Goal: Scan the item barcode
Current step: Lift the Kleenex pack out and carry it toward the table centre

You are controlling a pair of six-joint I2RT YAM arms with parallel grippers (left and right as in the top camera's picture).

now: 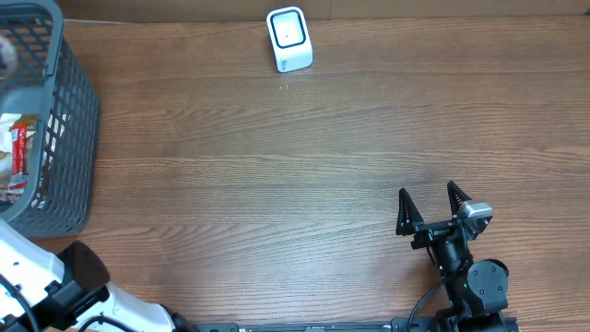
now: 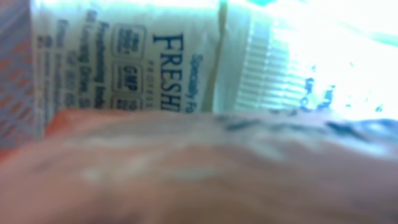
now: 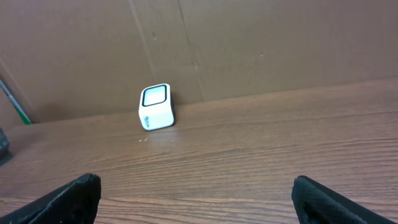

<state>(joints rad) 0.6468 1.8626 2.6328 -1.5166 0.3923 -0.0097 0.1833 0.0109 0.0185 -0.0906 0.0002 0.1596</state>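
Observation:
The left wrist view is pressed close against packaged items: a white packet (image 2: pixel 155 56) printed "FRESH", and a blurred reddish-brown wrapper (image 2: pixel 186 168) that fills the lower half and hides my left fingers. From overhead only the left arm (image 1: pixel 37 277) shows, beside the grey basket (image 1: pixel 69 120), which holds a red-and-white packet (image 1: pixel 18 152). The white barcode scanner (image 1: pixel 289 39) (image 3: pixel 156 107) stands at the table's far edge. My right gripper (image 1: pixel 427 191) (image 3: pixel 196 186) hovers open and holding nothing over the near right of the table, facing the scanner.
A brown cardboard wall (image 3: pixel 249 43) backs the table behind the scanner. The basket occupies the far left corner. Bare wood table (image 1: pixel 277 184) lies between the basket, the scanner and the right arm.

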